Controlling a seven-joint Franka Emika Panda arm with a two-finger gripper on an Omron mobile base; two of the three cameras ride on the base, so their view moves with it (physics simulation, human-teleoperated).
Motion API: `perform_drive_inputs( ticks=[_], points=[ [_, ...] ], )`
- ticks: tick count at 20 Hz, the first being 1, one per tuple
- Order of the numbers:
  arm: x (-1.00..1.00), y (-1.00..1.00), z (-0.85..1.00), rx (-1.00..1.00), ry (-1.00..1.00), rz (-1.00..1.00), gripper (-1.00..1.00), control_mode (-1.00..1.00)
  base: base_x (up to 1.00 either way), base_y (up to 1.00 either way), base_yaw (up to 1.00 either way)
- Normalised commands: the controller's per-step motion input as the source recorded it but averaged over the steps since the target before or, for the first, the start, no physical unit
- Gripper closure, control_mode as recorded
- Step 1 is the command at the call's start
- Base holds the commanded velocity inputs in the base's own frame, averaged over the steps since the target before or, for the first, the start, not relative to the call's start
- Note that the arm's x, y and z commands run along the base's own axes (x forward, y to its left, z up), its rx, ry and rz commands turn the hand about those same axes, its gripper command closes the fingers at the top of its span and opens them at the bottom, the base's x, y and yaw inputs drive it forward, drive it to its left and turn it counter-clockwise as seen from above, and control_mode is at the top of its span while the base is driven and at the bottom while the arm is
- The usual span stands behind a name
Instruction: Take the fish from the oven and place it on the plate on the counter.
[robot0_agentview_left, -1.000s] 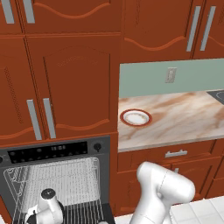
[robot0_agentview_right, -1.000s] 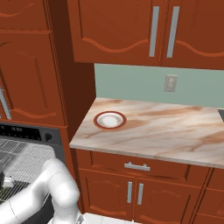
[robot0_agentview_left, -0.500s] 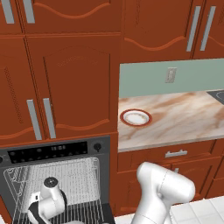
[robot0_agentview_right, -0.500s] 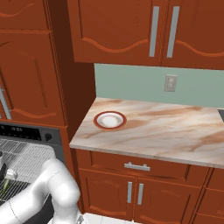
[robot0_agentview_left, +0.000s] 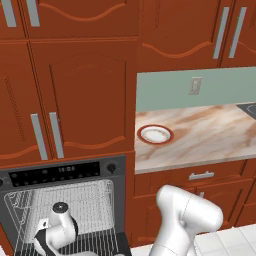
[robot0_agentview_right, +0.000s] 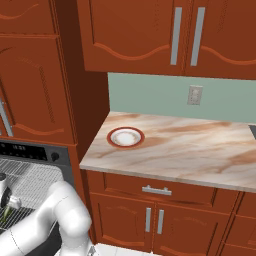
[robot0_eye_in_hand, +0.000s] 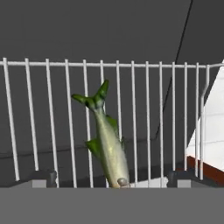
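Gripper (robot0_eye_in_hand: 112, 177) jaws stood wide apart when I checked the hand view, the two small dark finger tips (robot0_eye_in_hand: 46, 177) low on either side of the slender greenish-yellow fish (robot0_eye_in_hand: 107, 142) and holding nothing. That fish lay on the white wire rack (robot0_eye_in_hand: 144, 109) inside the black built-in oven (robot0_agentview_left: 62, 172), head toward the hand and forked tail pointing away to the rack's far rail.

I judged the step in hand to be the reach for the grasp: the hand was lined up over the fish, but not yet closed on it. The next move would call for easing down until the tips straddle the body, then closing across its narrow width rather than along it. I could not tell from the base views how near the tips were to the wires; the hand sat low in the oven mouth, partly hidden.

Room was tight there: rack wires below, the dark open oven door beneath them, the raised rail beyond the tail. The way out looked open toward me. The small round white plate with a red-brown rim (robot0_agentview_right: 126, 136) sat near the left end of the beige-and-brown marbled stone counter (robot0_agentview_right: 200, 150), with bare stone all around it.
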Motion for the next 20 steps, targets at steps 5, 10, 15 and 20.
perform_drive_inputs(
  ticks=[5, 10, 15, 20],
  points=[
    [0.0, 0.02, -0.43, 0.0, 0.16, 0.0, -1.0, -1.0, 0.0, 0.0, 0.0],
    [0.0, 0.04, -0.06, -0.03, 0.1, 0.03, -1.0, -1.0, 0.0, 0.0, 0.0],
    [0.0, 0.0, 0.0, -0.1, 0.01, 0.04, -1.0, -1.0, 0.0, 0.0, 0.0],
    [0.0, 0.08, 0.0, -0.23, 0.0, 0.08, -1.0, -1.0, 0.0, 0.0, 0.0]
  ],
)
